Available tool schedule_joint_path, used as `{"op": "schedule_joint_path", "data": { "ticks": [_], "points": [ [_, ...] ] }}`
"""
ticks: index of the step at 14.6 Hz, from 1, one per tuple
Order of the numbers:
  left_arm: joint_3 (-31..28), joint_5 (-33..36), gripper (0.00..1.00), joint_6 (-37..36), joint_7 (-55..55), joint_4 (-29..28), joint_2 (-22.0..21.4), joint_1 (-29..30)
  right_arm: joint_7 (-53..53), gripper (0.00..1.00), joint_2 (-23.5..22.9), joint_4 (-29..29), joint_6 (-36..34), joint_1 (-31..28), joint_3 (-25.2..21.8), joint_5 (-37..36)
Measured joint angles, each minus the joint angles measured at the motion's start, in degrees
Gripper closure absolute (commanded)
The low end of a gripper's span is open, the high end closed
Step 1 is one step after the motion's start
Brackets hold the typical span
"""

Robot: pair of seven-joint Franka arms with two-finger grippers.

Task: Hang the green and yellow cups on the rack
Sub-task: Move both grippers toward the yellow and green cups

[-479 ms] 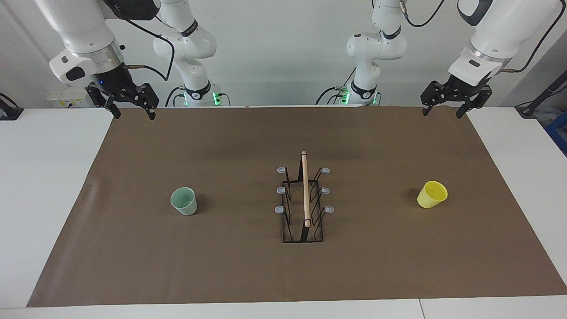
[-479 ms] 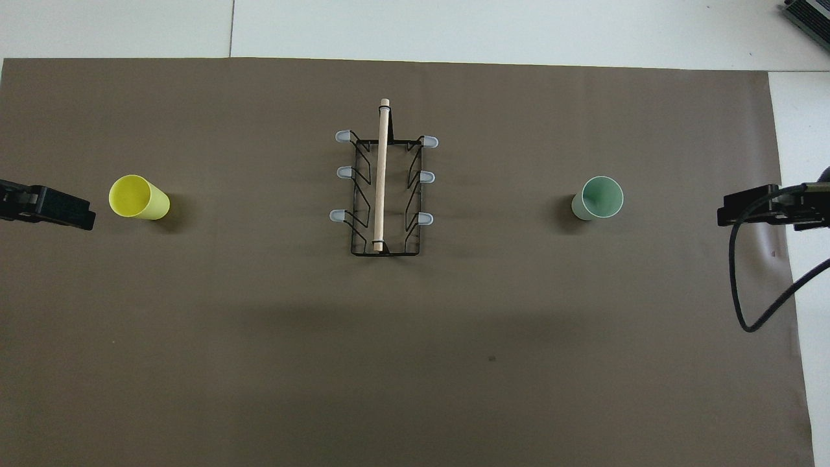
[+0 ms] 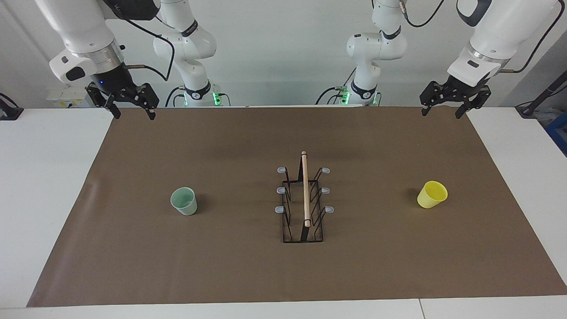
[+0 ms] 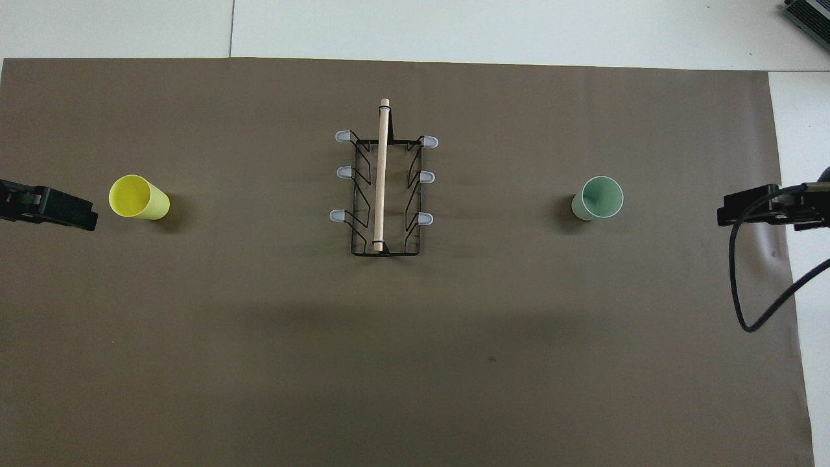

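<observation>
The black wire rack, with a wooden rod on top and grey-tipped pegs on both sides, stands mid-mat with nothing on its pegs. The mint green cup stands upright toward the right arm's end. The yellow cup stands upright toward the left arm's end. My right gripper hangs open and empty, high over the mat's edge at its own end. My left gripper hangs open and empty, high over the mat's edge at its own end.
A brown mat covers most of the white table. A black cable loops down from the right arm over the mat's edge.
Both grippers have stayed still. Cups and rack have not moved.
</observation>
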State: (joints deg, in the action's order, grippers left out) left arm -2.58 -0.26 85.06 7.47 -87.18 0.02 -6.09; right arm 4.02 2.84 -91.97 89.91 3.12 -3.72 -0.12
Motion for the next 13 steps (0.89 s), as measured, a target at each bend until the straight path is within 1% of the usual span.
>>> {"op": "schedule_joint_path", "data": {
  "ticks": [6, 8, 9, 11, 13],
  "points": [
    [-0.50, 0.00, 0.00, 0.80, -0.95, -0.05, -0.28, 0.02, 0.00, 0.00, 0.00, 0.00, 0.00, -0.19, -0.13, 0.00],
    [-0.67, 0.00, 0.00, 1.19, -1.05, -0.14, 0.34, 0.04, 0.00, 0.00, 0.01, 0.00, 0.12, -0.30, -0.14, 0.00],
    [-0.72, 0.00, 0.03, 1.77, -1.08, -0.10, 1.13, 0.05, 0.00, 0.00, 0.02, 0.01, 0.26, -0.29, -0.15, 0.00],
    [-1.15, 0.00, 0.04, 3.60, -1.36, 0.87, 3.71, 0.14, 0.00, 0.00, 0.05, 0.00, 0.38, -0.08, -0.05, 0.01],
    [-2.91, -0.47, 0.04, 4.63, -1.45, 3.86, 7.65, 0.40, 0.04, 0.01, 0.19, -0.57, 0.83, -0.10, -0.09, 0.01]
  ]
}}
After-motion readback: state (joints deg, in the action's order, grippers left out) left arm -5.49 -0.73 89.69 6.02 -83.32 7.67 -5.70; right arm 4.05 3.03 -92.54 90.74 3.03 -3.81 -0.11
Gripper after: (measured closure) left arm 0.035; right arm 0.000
